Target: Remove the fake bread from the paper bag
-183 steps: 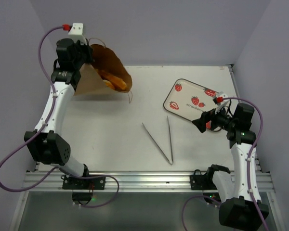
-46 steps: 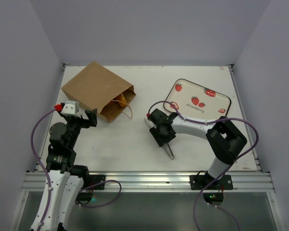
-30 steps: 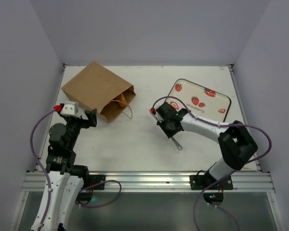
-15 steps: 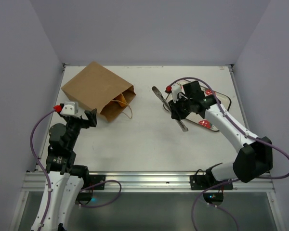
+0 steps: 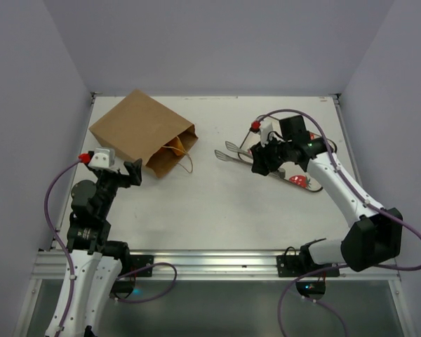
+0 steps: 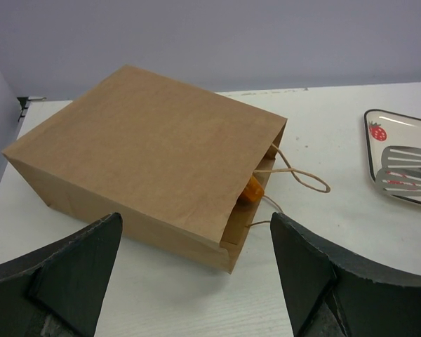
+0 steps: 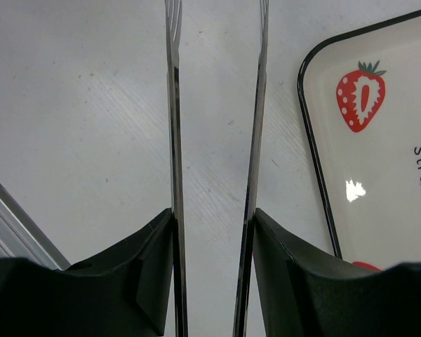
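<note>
Paper bag lies on its side at the far left of the table, fake bread showing orange just inside its open mouth. Right gripper, jaws clamped on metal tongs, has carried them from mid-table to beside the strawberry tray, tips toward the bag, so extraction looks next. Left gripper waits nearby, jaws wide apart

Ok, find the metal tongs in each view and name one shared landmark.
Top external: tongs right of centre, between paper bag and strawberry tray.
Left wrist: tongs at the right edge, against the tray.
Right wrist: tongs, two blades up the middle.
Shared landmark: the strawberry tray.
</note>
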